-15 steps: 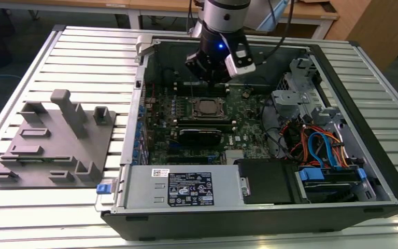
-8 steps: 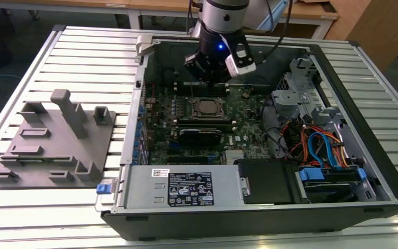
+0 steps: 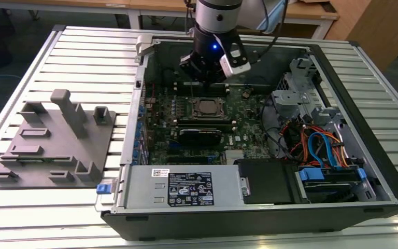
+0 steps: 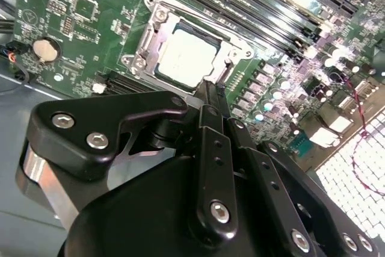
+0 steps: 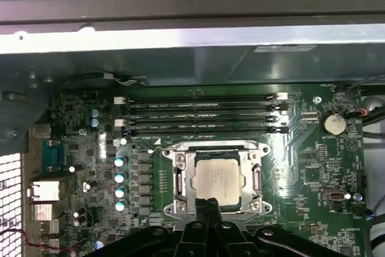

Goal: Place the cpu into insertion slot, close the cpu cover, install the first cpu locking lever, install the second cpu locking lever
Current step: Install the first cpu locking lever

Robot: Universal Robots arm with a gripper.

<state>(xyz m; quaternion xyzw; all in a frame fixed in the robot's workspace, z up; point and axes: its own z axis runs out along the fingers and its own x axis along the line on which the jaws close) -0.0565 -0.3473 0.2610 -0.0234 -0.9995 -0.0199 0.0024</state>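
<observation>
First wrist view: cpu [image 5: 218, 180] under lowered cpu cover [image 5: 180, 177]; gripper [image 5: 207, 204] jaws closed, empty; lever locking likely needs downward pressure.

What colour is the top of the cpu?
The cpu is pale silvery beige, clearest in the second wrist view.

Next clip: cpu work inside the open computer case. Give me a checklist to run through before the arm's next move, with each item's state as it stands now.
1. cpu seated in the insertion slot: ok. It lies flat and square in both wrist views.
2. cpu cover closed: ok. Its frame lies flat around the cpu.
3. Locking levers latched: cannot tell.
4. Gripper empty: ok. It is shut, with nothing between the fingers.
5. Gripper touching the cpu cover: no. The tips hover above the cover.
</observation>
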